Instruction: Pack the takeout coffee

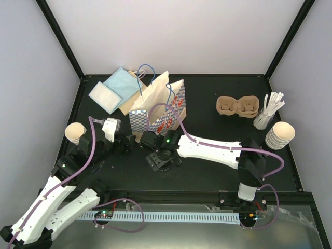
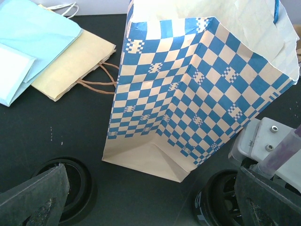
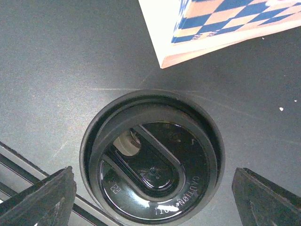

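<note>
Embossed "CAUTION" on the black lid (image 3: 153, 162) (seen upside down), further marks there unreadable

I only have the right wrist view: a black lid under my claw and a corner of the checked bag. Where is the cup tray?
Observer: The cup tray sits at the far right of the table, beside the stir sticks. Neither hole seems to hold a cup.
Operator: Any cups near it?
Observer: Yes, a stack of cups stands at the right edge, on the near side of the sticks.
Operator: What is the left claw doing?
Observer: The left claw is open and empty, and it points at the checked bag.
</note>
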Controlling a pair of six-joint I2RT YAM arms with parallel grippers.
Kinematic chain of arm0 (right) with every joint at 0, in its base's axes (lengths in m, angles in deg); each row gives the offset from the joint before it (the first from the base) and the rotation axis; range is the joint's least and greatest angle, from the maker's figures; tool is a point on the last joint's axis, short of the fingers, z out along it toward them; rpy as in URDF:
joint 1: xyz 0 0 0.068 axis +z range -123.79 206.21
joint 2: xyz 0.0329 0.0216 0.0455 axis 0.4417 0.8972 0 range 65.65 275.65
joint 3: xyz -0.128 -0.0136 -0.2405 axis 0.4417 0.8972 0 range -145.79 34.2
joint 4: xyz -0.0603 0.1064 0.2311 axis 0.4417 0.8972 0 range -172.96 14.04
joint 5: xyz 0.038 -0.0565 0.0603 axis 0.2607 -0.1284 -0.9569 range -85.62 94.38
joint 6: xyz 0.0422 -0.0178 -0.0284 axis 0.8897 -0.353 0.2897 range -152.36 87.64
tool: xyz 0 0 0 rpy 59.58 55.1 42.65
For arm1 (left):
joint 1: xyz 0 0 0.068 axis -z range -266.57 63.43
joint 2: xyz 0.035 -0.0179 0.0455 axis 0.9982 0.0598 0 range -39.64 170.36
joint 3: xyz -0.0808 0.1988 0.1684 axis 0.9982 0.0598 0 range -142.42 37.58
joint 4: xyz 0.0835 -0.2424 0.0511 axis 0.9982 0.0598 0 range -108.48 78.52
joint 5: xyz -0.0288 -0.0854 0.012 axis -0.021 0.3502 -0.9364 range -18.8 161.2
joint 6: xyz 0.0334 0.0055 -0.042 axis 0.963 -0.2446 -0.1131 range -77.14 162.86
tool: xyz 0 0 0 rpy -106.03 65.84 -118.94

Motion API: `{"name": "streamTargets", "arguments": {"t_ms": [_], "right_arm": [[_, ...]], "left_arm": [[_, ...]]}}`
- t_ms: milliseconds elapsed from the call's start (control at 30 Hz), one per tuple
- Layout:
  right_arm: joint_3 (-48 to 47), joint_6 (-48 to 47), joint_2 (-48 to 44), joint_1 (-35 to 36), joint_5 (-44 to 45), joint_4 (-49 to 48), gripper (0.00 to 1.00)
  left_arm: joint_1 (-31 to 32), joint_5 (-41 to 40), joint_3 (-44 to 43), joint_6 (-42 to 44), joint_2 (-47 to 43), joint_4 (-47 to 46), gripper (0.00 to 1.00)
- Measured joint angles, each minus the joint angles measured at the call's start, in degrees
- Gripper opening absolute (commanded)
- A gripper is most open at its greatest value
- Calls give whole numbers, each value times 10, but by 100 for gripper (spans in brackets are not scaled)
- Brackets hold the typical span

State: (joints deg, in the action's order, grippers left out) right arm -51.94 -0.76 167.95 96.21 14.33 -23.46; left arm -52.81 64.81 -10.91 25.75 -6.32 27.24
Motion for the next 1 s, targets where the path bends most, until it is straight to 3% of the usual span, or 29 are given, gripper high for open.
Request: {"name": "streamTargets", "arguments": {"t_ms": [1000], "right_arm": [[-17,-7,25,0,-6,13,83]], "left_arm": [[0,0,0,0,0,-3,99]]}}
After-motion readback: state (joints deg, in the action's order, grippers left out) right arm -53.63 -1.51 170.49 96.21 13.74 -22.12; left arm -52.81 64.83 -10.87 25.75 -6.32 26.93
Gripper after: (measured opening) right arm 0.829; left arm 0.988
